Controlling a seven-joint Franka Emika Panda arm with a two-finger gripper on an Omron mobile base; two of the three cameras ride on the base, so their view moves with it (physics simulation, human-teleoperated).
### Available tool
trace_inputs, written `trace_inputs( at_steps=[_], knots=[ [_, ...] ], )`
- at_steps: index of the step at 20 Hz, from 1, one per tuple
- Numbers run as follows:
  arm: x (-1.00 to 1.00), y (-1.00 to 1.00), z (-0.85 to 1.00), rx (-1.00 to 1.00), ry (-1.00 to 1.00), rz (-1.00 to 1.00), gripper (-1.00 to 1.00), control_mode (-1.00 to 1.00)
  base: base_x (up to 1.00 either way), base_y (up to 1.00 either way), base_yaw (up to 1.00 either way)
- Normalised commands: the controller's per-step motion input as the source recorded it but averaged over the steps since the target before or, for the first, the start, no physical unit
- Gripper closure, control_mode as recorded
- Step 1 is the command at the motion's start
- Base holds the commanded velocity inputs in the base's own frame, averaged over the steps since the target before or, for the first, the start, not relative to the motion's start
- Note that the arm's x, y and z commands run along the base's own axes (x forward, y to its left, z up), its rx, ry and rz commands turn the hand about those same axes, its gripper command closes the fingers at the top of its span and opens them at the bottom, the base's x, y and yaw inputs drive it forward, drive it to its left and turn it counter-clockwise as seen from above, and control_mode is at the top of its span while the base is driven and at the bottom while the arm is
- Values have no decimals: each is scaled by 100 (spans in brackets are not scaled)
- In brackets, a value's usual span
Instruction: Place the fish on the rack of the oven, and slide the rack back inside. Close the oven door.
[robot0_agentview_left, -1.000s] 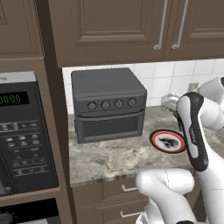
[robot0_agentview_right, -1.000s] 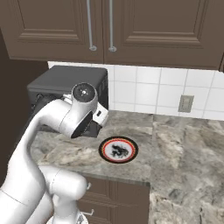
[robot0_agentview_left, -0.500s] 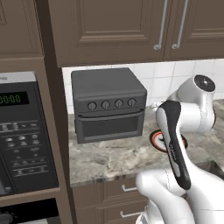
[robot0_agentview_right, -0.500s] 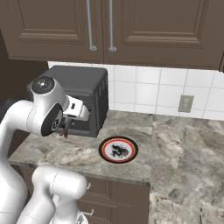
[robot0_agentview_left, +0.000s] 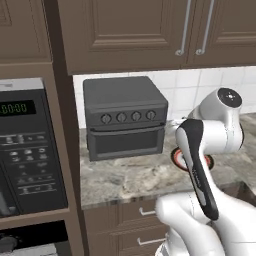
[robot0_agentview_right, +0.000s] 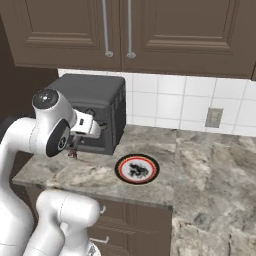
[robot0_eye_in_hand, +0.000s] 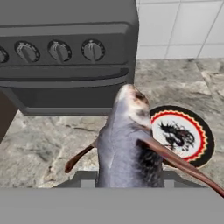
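The dark grey fish (robot0_eye_in_hand: 127, 144) hangs head-out between my fingers in the hand view, with a reddish fin to each side. My gripper (robot0_agentview_right: 74, 150) is shut on it, low in front of the toaster oven's left part in the right base view, where the fish (robot0_agentview_right: 73, 153) is a small dark shape above the counter. In the left base view my own forearm hides the hand. Under the microwave at the bottom left, a black strip with a round grey knob is the top of the oven (robot0_agentview_left: 30, 242). The rack and the oven door are out of view.
A dark grey four-knob toaster oven (robot0_agentview_left: 125, 122) stands at the back of the marble counter (robot0_agentview_left: 125, 177). The red-rimmed plate (robot0_agentview_right: 137, 169) lies to its right. The black microwave (robot0_agentview_left: 27, 150) sits in the tall cabinet on the left. Wall cabinets hang overhead.
The arm has swung left from above the plate to the front of the toaster oven, and it carries the fish along. The gripper stays shut.
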Motion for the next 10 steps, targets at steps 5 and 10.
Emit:
trace_inputs(
  at_steps=[5,10],
  knots=[
    [0,0,0,0,0,0,100,100,-97,36,30],
    [0,0,0,0,0,0,100,100,-69,54,43]
  ],
)
